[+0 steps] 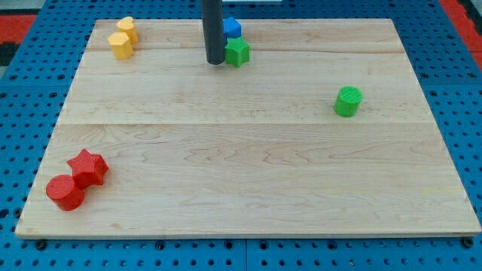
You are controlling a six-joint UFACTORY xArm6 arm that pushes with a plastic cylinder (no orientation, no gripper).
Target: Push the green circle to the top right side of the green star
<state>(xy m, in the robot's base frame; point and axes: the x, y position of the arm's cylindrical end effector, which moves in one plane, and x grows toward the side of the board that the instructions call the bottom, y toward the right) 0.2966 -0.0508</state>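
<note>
The green circle (348, 101) stands on the wooden board at the view's right, a bit above mid-height. The green star (237, 51) sits near the board's top edge, just right of centre. My tip (214, 62) rests on the board right beside the star's left side; I cannot tell whether it touches it. The rod rises out of the view's top. The green circle is far to the right of and below my tip.
A blue block (232, 28) sits just above the green star, partly behind the rod. Two yellow blocks (120, 44) (126, 28) stand at the top left. A red star (88, 166) and a red circle (65, 193) sit at the bottom left.
</note>
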